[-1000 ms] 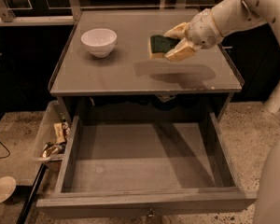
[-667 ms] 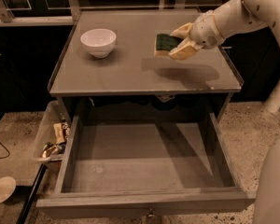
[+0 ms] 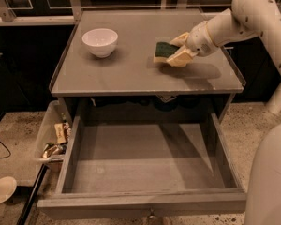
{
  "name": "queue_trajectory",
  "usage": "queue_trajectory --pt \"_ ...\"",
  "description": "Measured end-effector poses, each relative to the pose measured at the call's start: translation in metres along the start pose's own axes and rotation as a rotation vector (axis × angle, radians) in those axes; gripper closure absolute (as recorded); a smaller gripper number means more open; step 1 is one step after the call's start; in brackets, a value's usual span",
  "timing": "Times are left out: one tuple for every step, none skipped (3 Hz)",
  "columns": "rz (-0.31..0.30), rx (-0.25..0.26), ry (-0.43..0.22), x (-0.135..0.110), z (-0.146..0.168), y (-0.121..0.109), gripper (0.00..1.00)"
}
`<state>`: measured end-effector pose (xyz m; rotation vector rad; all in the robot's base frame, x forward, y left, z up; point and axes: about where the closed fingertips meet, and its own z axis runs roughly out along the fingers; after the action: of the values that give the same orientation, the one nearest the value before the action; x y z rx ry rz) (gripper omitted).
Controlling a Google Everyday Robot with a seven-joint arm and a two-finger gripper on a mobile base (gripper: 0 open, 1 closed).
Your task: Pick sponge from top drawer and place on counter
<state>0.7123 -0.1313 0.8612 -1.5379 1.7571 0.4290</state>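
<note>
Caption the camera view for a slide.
Tool grips sponge over the counter; white bowl nearby, top drawer open below.

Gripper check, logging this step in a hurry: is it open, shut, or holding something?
Gripper: shut on the sponge, over the right part of the counter.

The sponge [image 3: 162, 48] is shown with a dark green face over a yellow layer, right of centre in the upper half of the frame. It is clasped by the gripper [image 3: 174, 51], whose fingers [image 3: 180, 58] are coloured pale cream; the arm [image 3: 253, 13] behind is white. The counter [image 3: 131, 74] and the top drawer [image 3: 140, 163] are finished in plain grey. A white bowl [image 3: 99, 41] is seen at upper left. The floor [image 3: 18, 130] is speckled beige.
</note>
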Motion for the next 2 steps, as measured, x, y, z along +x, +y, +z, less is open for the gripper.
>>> queue_trajectory --pt "0.000 0.000 0.000 0.0001 0.0002 0.0000 0.81" --pt "0.000 0.000 0.000 0.0001 0.0003 0.0000 0.58"
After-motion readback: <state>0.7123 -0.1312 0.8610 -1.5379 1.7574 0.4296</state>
